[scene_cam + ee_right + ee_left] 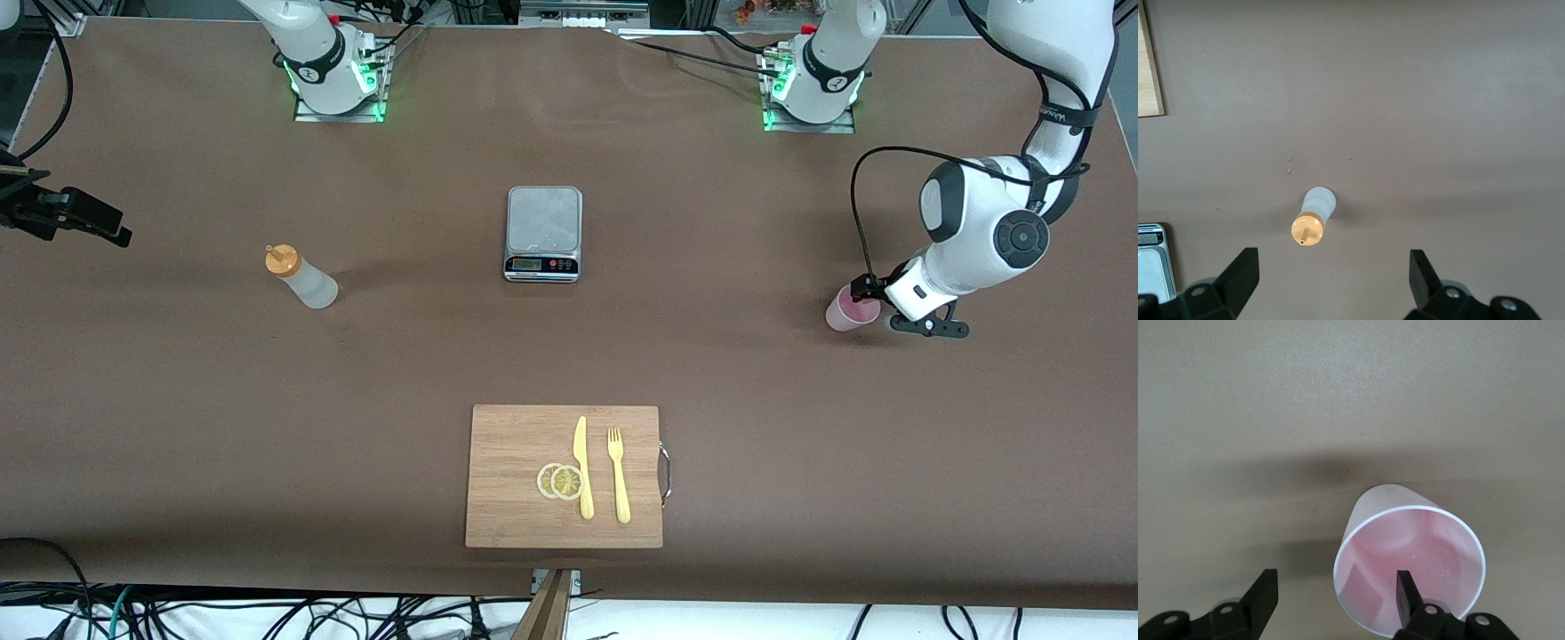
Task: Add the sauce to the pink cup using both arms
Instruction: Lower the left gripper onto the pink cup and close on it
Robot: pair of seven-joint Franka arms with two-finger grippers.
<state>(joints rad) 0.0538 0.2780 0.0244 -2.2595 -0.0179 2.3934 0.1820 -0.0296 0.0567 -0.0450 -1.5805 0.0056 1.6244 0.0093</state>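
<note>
At the left arm's end of the counter (711, 338), the pink cup (851, 309) stands upright with the left pincer (876, 302) down at its rim. The left wrist view shows why the hold looks lopsided: one finger (1406, 597) dips inside the cup (1408, 567) against its wall, the other (1261, 597) hangs outside, apart from the wall, so the jaws straddle the rim with a gap and pinch nothing yet. A rim grip of this kind suits a light tumbler that must be carried upright, probably to the scale (543, 233).

That kitchen scale sits mid-counter, platform bare, at about nine o'clock from the cup and well apart from it; it is likely the pouring spot, reachable by both arms. At nine o'clock from the scale, toward the right arm's end, stands the sauce bottle (302, 277), orange cap (282, 260) on, untouched.

The right pincer (80, 216) hangs over the counter's edge at nine o'clock from the bottle. Its wrist view has the bottle (1313, 219) framed between widely spread fingers (1241, 273), well below them, so this arm seems lined up and waiting.

A wooden cutting board (516, 444) lies at six o'clock from the scale, nearer the front camera, carrying two lemon slices (560, 481), a yellow knife (582, 467) and a yellow fork (618, 476); none serves this job.
</note>
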